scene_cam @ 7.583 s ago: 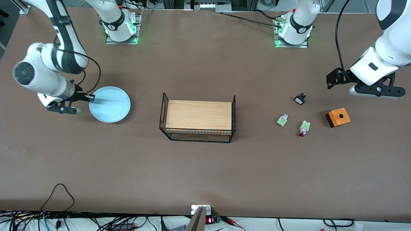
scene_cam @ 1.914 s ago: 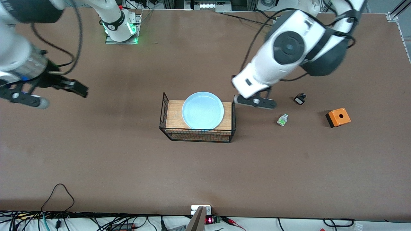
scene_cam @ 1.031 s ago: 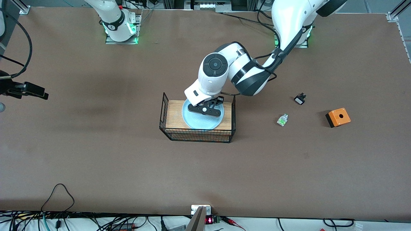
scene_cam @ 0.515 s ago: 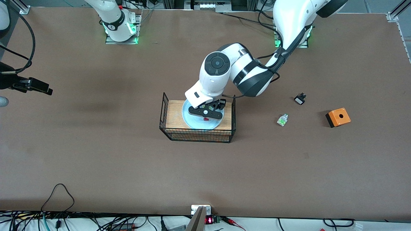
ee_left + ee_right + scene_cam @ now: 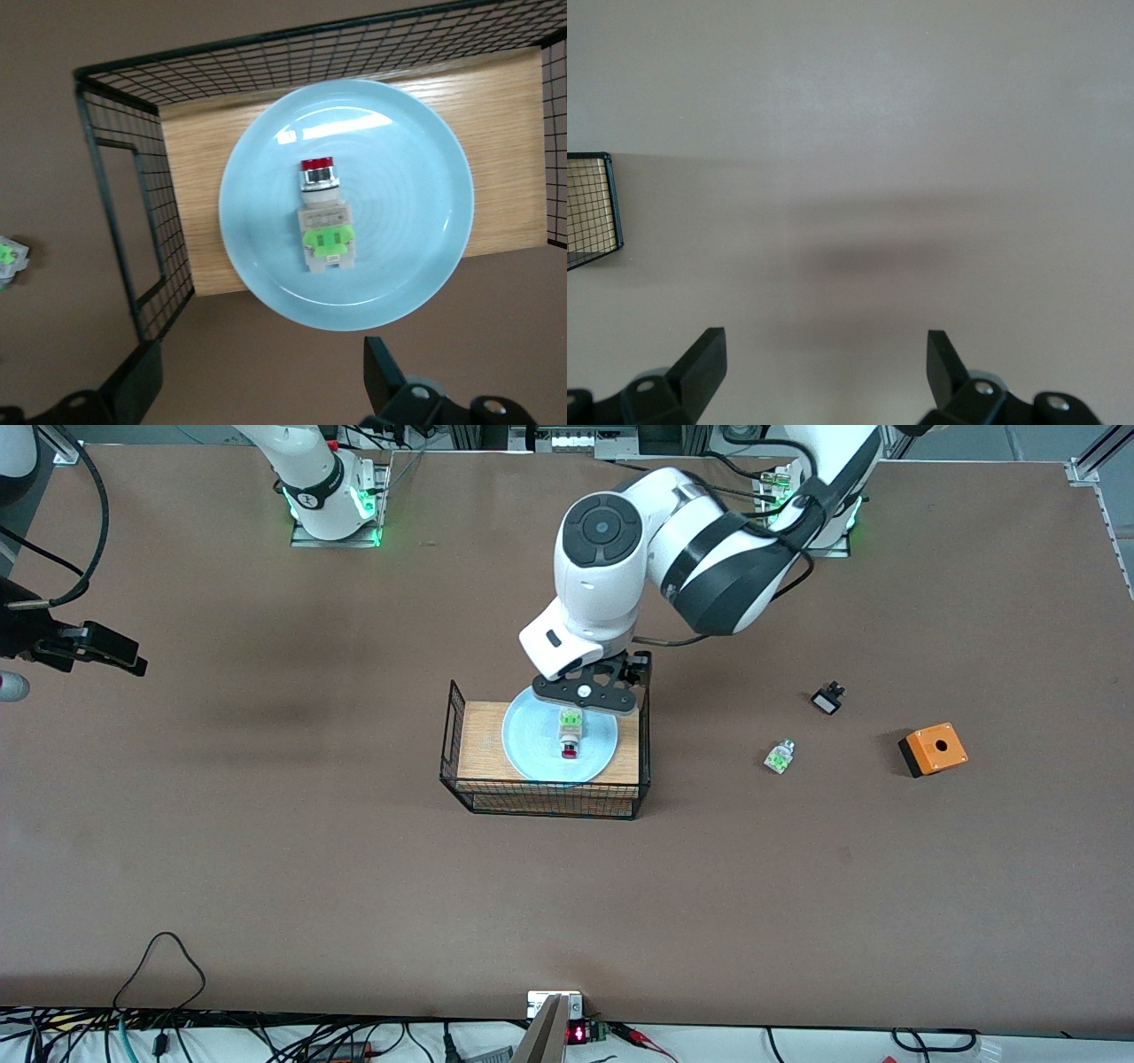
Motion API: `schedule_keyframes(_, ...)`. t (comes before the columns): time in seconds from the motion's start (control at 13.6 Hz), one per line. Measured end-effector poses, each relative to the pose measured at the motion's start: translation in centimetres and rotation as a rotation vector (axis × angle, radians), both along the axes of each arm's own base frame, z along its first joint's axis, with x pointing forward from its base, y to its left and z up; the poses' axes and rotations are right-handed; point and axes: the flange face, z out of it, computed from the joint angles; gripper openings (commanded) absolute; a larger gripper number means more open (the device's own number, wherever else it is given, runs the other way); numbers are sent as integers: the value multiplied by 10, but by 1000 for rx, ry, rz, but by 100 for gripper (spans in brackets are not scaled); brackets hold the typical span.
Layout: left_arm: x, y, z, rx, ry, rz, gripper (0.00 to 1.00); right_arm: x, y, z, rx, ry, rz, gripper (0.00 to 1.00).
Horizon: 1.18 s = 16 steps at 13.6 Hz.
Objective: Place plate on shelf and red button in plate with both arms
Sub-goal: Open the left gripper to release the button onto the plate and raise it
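Front view. Round, shallow, glossy pale-blue plate [image 5: 559, 745] resting on the wooden floor of the black wire basket [image 5: 454, 737] at mid-table. Small push-button part, the red button [image 5: 570, 732], lying flat near the plate's centre: green patch end toward the robot bases, red cap end toward the front camera, long axis running between the two. Left gripper [image 5: 586, 699] hanging above the plate's edge on the base side, directly over the button's green end, nothing between the fingers. Right gripper [image 5: 97, 649] out over bare table at the right arm's end, well apart from the basket; that arm waiting. Elsewhere toward the left arm's end: small green-white part [image 5: 779, 756], black switch piece [image 5: 827, 698], orange box with a hole [image 5: 932, 749].

Left wrist view. Plate [image 5: 257, 186] seen whole inside the basket [image 5: 115, 221], button [image 5: 323, 223] loose on it, touching no finger. Both dark fingertips [image 5: 135, 388] spread wide, empty, well clear above the basket rim.

Right wrist view. Fingertips [image 5: 700, 361] spread apart, empty, over plain brown tabletop [image 5: 859, 159]; only a corner of the basket [image 5: 592, 212] showing.

Judgement: both items placed; task looks essentially done. Key relation: button below and just camera-ward of the left fingers, so a straight upward retreat should clear it; left arm much the nearer one.
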Motion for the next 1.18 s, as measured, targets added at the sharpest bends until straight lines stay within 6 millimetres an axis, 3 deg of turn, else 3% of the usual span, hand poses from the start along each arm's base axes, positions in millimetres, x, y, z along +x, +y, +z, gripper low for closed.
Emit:
schedule_keyframes(0.22,17,39,36,6,-36,61,100,0,3,1,-2,-4,5,100)
schedule_keyframes(0.44,39,103,56,66,-4,156,100,0,3,3,-2,-8,5,100)
schedule_keyframes(0.66,50,154,86,90,-12,229,100,-1,4,4,-2,-10,7,100)
schedule_keyframes(0.88,54,210,120,107,-30,172,100,-1,5,4,-2,-10,8,100)
schedule_keyframes(1.18,54,304,132,78,14,158,100,-1,5,4,-2,-11,9,100)
